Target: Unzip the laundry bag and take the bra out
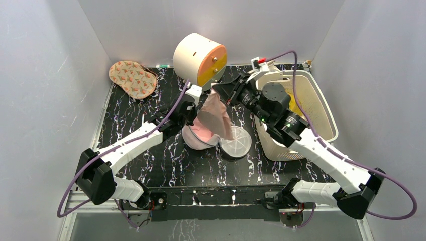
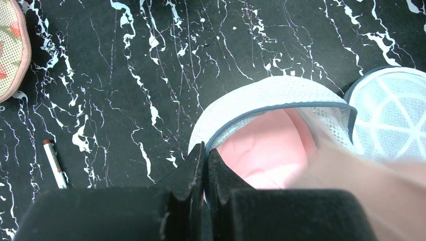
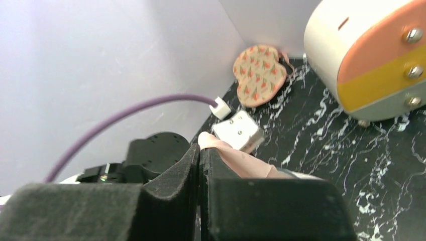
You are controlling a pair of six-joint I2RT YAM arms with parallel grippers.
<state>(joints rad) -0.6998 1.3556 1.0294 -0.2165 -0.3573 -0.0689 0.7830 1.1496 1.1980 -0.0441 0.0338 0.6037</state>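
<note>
The left gripper (image 2: pixel 205 153) pinches the laundry bag (image 2: pixel 261 94) by its rim. Above the bag, the right gripper (image 3: pixel 200 150) squeezes the pink bra (image 3: pixel 238 161).

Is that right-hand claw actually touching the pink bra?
Touching. The right wrist view shows the right gripper shut on a fold of the bra.

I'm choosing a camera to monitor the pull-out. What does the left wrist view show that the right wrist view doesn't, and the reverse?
Only the left wrist view: the opened laundry bag with its zipper, the left end effector shut on the bag's rim, and a pen.
Only the right wrist view: the cream-and-orange drawer cabinet, the purple cable, and the right end effector shut on the bra.
Both: the pink bra, the patterned pad and the black marbled table.
</note>
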